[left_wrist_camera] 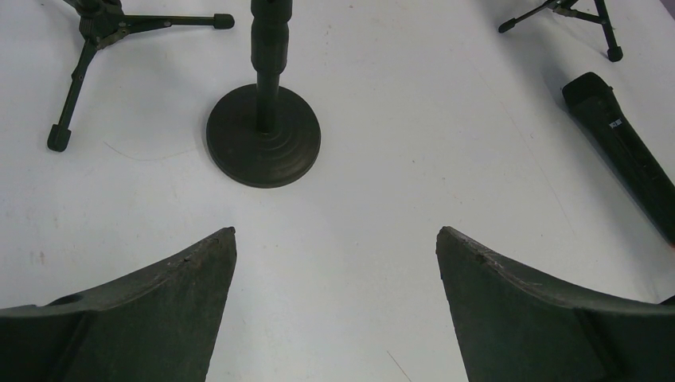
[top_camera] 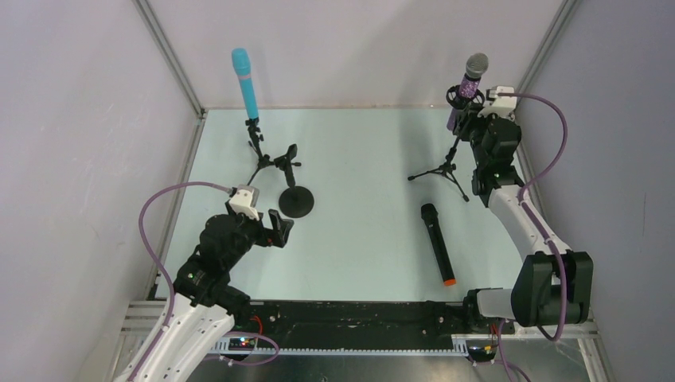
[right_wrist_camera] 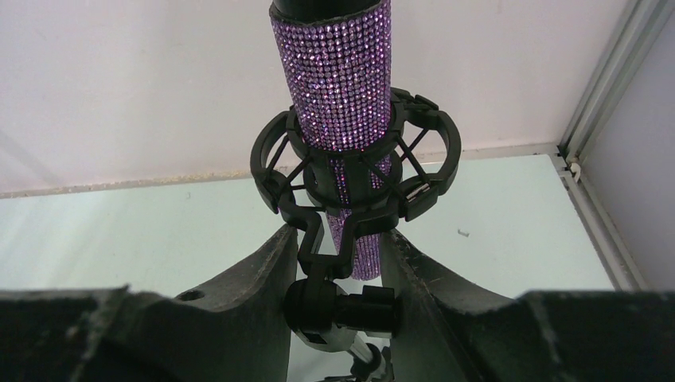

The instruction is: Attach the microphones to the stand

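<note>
The purple microphone (right_wrist_camera: 334,79), its mount's bracket clamped in the right tool (right_wrist_camera: 341,239), should be drawn straight down through the shock mount (right_wrist_camera: 271,159), left tool (left_wrist_camera: 336,232) open.

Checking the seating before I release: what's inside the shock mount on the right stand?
The purple glitter mic runs through the shock mount, its lower end poking out below between the right fingers. The mount's bracket covers part of that end.
</note>
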Robot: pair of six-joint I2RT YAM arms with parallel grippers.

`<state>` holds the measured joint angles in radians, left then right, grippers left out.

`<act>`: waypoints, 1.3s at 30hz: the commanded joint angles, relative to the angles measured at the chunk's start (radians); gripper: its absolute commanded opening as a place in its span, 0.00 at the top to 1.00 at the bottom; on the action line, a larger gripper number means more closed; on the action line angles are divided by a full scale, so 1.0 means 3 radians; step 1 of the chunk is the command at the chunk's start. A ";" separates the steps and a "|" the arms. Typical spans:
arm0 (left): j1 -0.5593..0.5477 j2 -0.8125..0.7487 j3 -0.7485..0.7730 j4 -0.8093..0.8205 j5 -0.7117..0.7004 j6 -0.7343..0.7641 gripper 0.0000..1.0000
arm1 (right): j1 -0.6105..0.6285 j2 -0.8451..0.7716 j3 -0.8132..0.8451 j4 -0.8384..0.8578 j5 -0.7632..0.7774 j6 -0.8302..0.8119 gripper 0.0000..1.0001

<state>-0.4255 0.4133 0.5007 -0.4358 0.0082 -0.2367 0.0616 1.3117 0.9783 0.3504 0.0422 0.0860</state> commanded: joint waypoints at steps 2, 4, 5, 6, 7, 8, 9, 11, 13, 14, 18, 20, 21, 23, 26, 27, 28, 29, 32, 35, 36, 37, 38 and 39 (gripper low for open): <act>0.0011 0.0006 0.0013 0.0075 0.0042 -0.0044 0.02 | 0.0001 -0.0005 -0.0154 0.0483 0.0181 0.0089 1.00; 0.0012 0.0010 0.0013 0.0072 0.0041 -0.0044 0.02 | -0.0001 0.0006 -0.0238 0.0512 0.0206 0.0104 1.00; 0.0012 0.0015 0.0013 0.0072 0.0040 -0.0043 0.01 | 0.0002 0.0020 -0.0262 0.0537 0.0208 0.0120 1.00; 0.0011 0.0016 0.0016 0.0076 0.0041 -0.0044 0.02 | 0.0001 0.0030 -0.0309 0.0549 0.0210 0.0126 1.00; 0.0012 0.0017 0.0018 0.0077 0.0042 -0.0042 0.02 | 0.0003 0.0056 -0.0327 0.0571 0.0212 0.0157 1.00; 0.0010 0.0012 0.0018 0.0075 0.0037 -0.0041 0.02 | 0.0000 0.0071 -0.0365 0.0581 0.0209 0.0187 1.00; 0.0011 0.0012 0.0018 0.0076 0.0031 -0.0043 0.02 | 0.0002 0.0092 -0.0381 0.0583 0.0204 0.0193 1.00; 0.0011 0.0002 0.0015 0.0073 0.0021 -0.0044 0.02 | 0.0003 0.0123 -0.0427 0.0586 0.0200 0.0215 1.00; 0.0010 -0.0002 0.0012 0.0072 0.0023 -0.0044 0.02 | 0.0001 0.0156 -0.0484 0.0603 0.0206 0.0236 1.00; 0.0012 0.0000 0.0012 0.0073 0.0026 -0.0044 0.02 | 0.0003 0.0167 -0.0524 0.0620 0.0209 0.0241 1.00; 0.0010 0.0008 0.0018 0.0076 0.0028 -0.0044 0.02 | 0.0001 0.0243 -0.0616 0.0640 0.0202 0.0243 1.00; 0.0008 -0.0001 0.0015 0.0073 0.0025 -0.0044 0.02 | 0.0003 0.0281 -0.0645 0.0649 0.0207 0.0253 1.00; 0.0009 -0.0002 0.0014 0.0076 0.0024 -0.0044 0.02 | 0.0004 0.0304 -0.0661 0.0652 0.0207 0.0261 1.00; 0.0012 -0.0003 0.0013 0.0073 0.0025 -0.0044 0.02 | 0.0004 0.0335 -0.0684 0.0638 0.0219 0.0269 1.00; 0.0010 -0.0001 0.0013 0.0073 0.0029 -0.0044 0.02 | -0.0001 0.0382 -0.0720 0.0640 0.0243 0.0278 1.00; 0.0012 0.0002 0.0013 0.0072 0.0031 -0.0042 0.02 | 0.0002 0.0390 -0.0739 0.0648 0.0253 0.0283 1.00; 0.0012 0.0002 0.0013 0.0072 0.0028 -0.0044 0.02 | 0.0000 0.0408 -0.0750 0.0655 0.0270 0.0284 1.00; 0.0012 0.0003 0.0013 0.0075 0.0029 -0.0044 0.02 | 0.0002 0.0418 -0.0773 0.0665 0.0277 0.0292 1.00; 0.0010 0.0000 0.0016 0.0072 0.0027 -0.0044 0.02 | 0.0004 0.0441 -0.0817 0.0690 0.0320 0.0311 1.00; 0.0012 0.0002 0.0013 0.0076 0.0024 -0.0044 0.02 | 0.0003 0.0434 -0.0830 0.0686 0.0338 0.0333 1.00; 0.0011 0.0003 0.0013 0.0073 0.0023 -0.0044 0.02 | 0.0003 0.0428 -0.0838 0.0703 0.0340 0.0333 0.98; 0.0012 0.0003 0.0013 0.0073 0.0023 -0.0044 0.02 | 0.0003 0.0412 -0.0843 0.0713 0.0339 0.0335 0.92; 0.0012 0.0003 0.0016 0.0076 0.0022 -0.0044 0.02 | 0.0004 0.0403 -0.0850 0.0724 0.0337 0.0336 0.89; 0.0010 0.0003 0.0014 0.0077 0.0023 -0.0044 0.02 | 0.0004 0.0382 -0.0851 0.0735 0.0316 0.0330 0.82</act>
<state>-0.4255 0.4141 0.5007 -0.4358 0.0078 -0.2367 0.0628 1.4330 0.7338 0.5262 0.1131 0.1757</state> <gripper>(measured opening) 0.985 0.438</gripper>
